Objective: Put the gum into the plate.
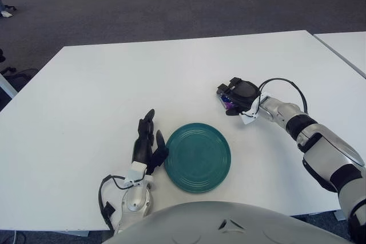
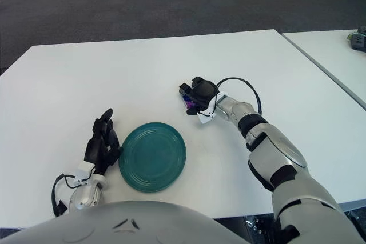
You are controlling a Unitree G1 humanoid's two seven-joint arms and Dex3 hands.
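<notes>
The gum (image 1: pixel 227 100) lay on the white desk (image 1: pixel 114 84) at about one o'clock from the green plate (image 1: pixel 197 156), directly under the right hand (image 1: pixel 239 94), whose fingers were curled down over it in a closing grip. The pack was mostly hidden by that hand, so its long axis could not be made out. The left hand (image 1: pixel 147 143) showed just beside the plate at its nine o'clock, fingers loosely extended and empty.
</notes>
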